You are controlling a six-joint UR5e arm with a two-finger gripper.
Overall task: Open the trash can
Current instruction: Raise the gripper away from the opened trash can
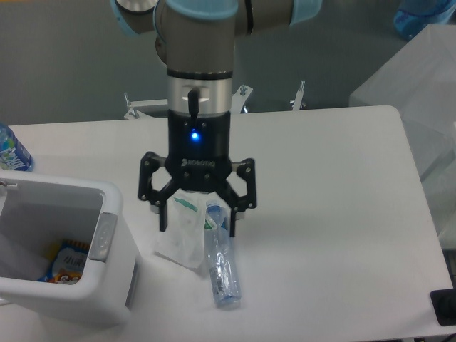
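Observation:
The white trash can [43, 299] stands at the lower left with its top open; the inside shows, with a colourful packet [63, 261] at the bottom. A grey push-button strip [105, 237] runs along its right rim. No lid shows on it. My gripper [197, 224] hangs to the right of the can, apart from it, fingers spread open and empty, above a crumpled clear wrapper [182, 242] and the cap end of a clear plastic bottle [220, 256] lying on the table.
A blue-labelled bottle [11, 151] stands at the far left edge behind the can. A translucent white sheet [420, 92] rises at the right. A dark object [445, 306] sits at the lower right corner.

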